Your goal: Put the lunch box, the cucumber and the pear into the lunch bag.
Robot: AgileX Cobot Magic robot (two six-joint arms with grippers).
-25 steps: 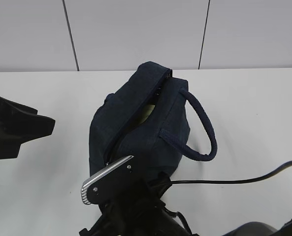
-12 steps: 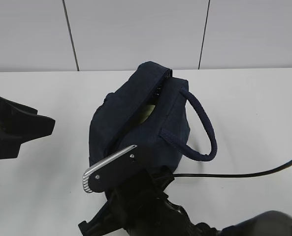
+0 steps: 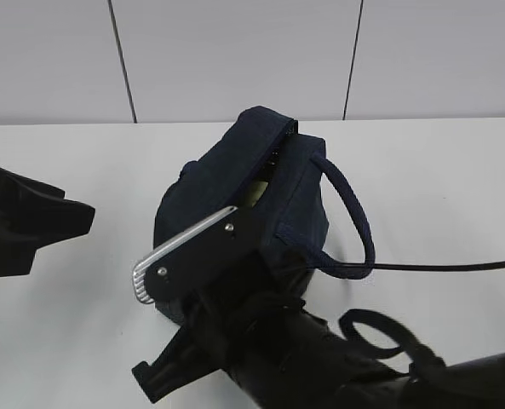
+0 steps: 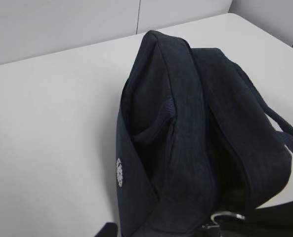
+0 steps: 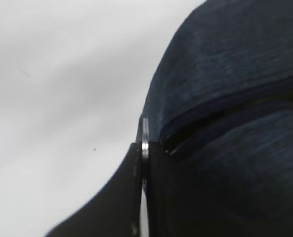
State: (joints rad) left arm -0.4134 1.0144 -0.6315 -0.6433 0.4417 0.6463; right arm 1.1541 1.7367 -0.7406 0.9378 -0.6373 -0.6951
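The dark navy lunch bag (image 3: 226,183) stands mid-table, and it fills the left wrist view (image 4: 186,128). My right gripper (image 3: 239,223) lies over the bag's top seam, shut on the metal ring pull (image 5: 144,143) of the zipper. The ring also shows in the left wrist view (image 4: 228,216). Something pale yellow-green (image 3: 254,194) shows through the zipper gap; I cannot tell what it is. The lunch box, cucumber and pear are otherwise hidden. My left gripper (image 3: 80,218) hangs open and empty at the left, apart from the bag.
The bag's rope handle (image 3: 354,221) loops out to the right. A black cable (image 3: 448,266) runs across the table from the right edge. A grey panelled wall (image 3: 235,60) stands behind the white table (image 3: 439,170).
My right gripper has moved up and shut. The left arm has not moved.
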